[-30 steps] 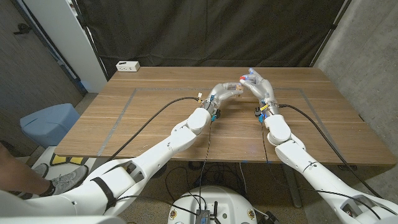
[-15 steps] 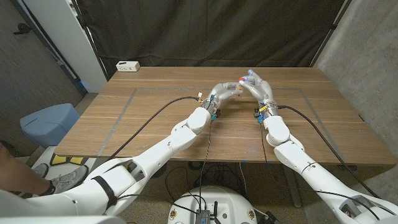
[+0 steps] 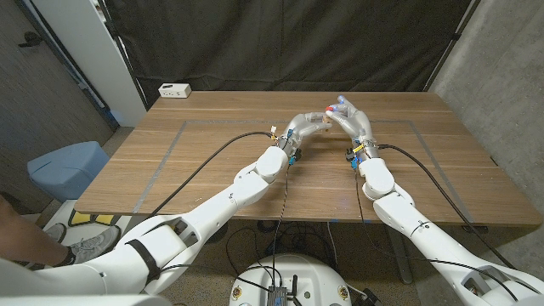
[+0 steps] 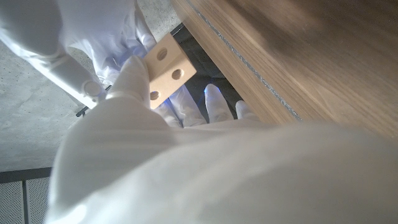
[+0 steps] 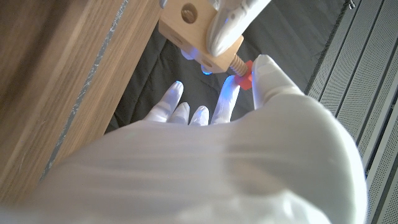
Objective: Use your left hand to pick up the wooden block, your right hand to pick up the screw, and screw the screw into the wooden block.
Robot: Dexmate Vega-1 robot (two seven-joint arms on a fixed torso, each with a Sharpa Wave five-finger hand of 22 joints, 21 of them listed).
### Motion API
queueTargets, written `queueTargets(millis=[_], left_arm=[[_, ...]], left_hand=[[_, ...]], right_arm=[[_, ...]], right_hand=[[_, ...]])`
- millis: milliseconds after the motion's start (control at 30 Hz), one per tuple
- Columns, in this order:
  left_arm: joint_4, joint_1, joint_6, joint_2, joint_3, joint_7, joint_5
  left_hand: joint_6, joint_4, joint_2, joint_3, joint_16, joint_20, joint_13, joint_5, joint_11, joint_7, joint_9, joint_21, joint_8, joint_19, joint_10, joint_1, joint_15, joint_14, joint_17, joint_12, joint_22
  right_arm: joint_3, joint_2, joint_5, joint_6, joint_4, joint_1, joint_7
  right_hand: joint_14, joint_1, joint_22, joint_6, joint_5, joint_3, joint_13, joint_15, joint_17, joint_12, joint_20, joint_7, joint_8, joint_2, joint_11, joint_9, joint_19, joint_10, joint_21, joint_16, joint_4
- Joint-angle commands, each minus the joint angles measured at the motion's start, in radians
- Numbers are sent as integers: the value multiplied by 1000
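Over the last second little has shifted: the left hand (image 3: 308,124) still holds the wooden block (image 5: 198,29) above the surface (image 3: 204,161). The right hand (image 3: 353,118) fingers pinch the screw (image 5: 240,71), its thread partly inside the block, so driving looks underway.

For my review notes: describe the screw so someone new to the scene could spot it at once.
Look to the far middle of the wooden table, where the left hand and right hand meet. Between them is a pale wooden block with round holes; the screw juts from it, the one red-headed thing there.
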Motion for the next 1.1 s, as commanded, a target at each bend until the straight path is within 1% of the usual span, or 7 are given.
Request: queueTargets(millis=[33, 200, 533, 700, 900, 1100], left_arm=[[-7, 3, 4, 2, 1, 3, 3], [-11, 4, 6, 2, 2, 4, 3], [-11, 2, 9, 1, 4, 5, 6], [-10, 1, 10, 0, 3, 4, 5], [-4, -3, 5, -3, 5, 1, 4], [-7, -1, 7, -2, 5, 0, 3]], left_hand=[[43, 5, 9, 3, 2, 3, 79, 6, -1, 12, 5, 7, 8, 8, 10, 2, -103, 9, 2, 7, 2], [43, 5, 8, 2, 2, 2, 79, 6, -1, 12, 5, 7, 8, 8, 10, 2, -102, 10, 1, 6, 2], [43, 5, 9, 2, 2, 2, 80, 6, -1, 12, 5, 7, 8, 7, 11, 2, -102, 10, 2, 5, 2], [44, 5, 9, 1, 2, 2, 80, 6, -1, 11, 5, 7, 8, 8, 11, 2, -103, 10, 1, 5, 2], [43, 5, 9, 1, 2, 2, 81, 6, -1, 12, 5, 7, 8, 7, 12, 3, -102, 10, 1, 5, 2], [43, 4, 10, 1, 2, 1, 81, 6, 0, 11, 5, 8, 8, 8, 12, 4, -102, 11, 1, 4, 2]], right_arm=[[1, -2, 2, 6, 1, -2, -1], [4, -2, 4, 7, -1, -7, -5], [4, -2, 8, 20, 12, -4, 5], [6, 2, 13, 16, 11, -6, 0], [3, -2, 9, 25, 16, -6, 9], [4, -2, 11, 23, 12, -10, 6]], right_hand=[[1, -8, 3, 8, 9, -2, 2, -66, 3, 5, -63, 2, 5, 2, 2, 2, -4, 5, 2, 5, -3], [1, -7, 3, 6, 9, -1, 2, -66, 3, 5, -63, 2, 5, 3, 0, 1, -4, 5, 2, 5, -3], [2, -10, 3, 8, 9, -2, 2, -66, 3, 5, -63, 3, 8, 4, 6, 0, -4, 5, 3, 5, -2], [2, -9, 3, 7, 10, -1, 2, -67, 3, 5, -64, 3, 10, 3, 1, 1, -4, 5, 3, 4, -3], [2, -10, 3, 8, 10, -1, 2, -67, 3, 5, -64, 3, 12, 3, 4, 2, -5, 6, 2, 4, -3], [3, -11, 3, 6, 10, 0, 2, -67, 3, 5, -64, 1, 14, 3, 2, 3, -5, 5, 2, 4, -3]])
